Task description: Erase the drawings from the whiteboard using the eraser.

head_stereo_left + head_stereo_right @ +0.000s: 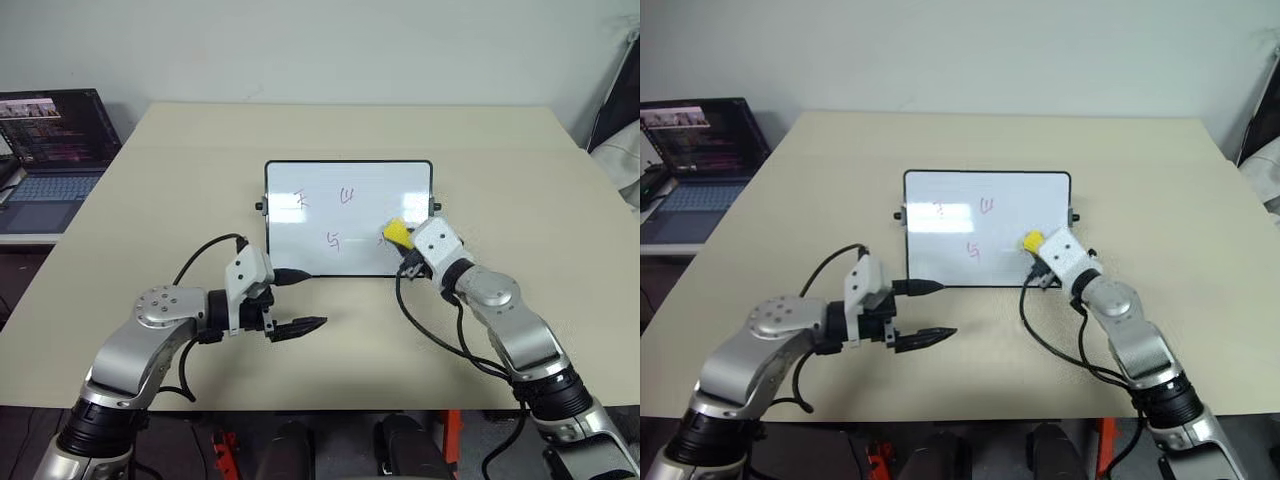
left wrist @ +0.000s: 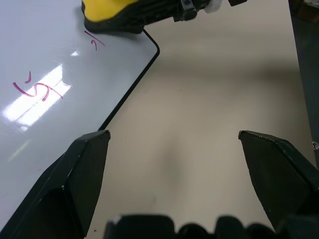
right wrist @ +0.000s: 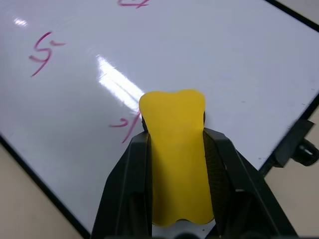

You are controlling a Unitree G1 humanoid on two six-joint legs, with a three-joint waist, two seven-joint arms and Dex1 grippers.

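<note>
The whiteboard [image 1: 348,218] stands propped up, tilted back, near the middle of the table [image 1: 520,180], slightly toward the far edge, with its knobs on the two short sides. The right gripper [image 3: 175,137] has its jaws clamped on the flanks of the yellow eraser [image 3: 175,154], which sits on the board surface close to the board's near right corner. Directly beside the eraser's leading end is a partly removed pink stroke [image 3: 125,127], judged to be the remnant of a drawing now under work. Drawings left intact: a pink figure resembling a five [image 1: 334,239] in the near middle of the board, a purple mark [image 1: 348,196] toward the far edge, and a faint pink mark [image 1: 302,199] toward the far left corner. The left gripper [image 1: 297,329] hovers above bare table off the board's near left corner, jaws spread wide and holding nothing; in the left wrist view its two fingers [image 2: 75,179] frame the tabletop beside the board's near edge. Assessment: erasing has begun at the near right corner but is at an early stage; three marks and the remnant are outstanding. A laptop [image 1: 50,150] stands on a separate surface off the table's left edge.
</note>
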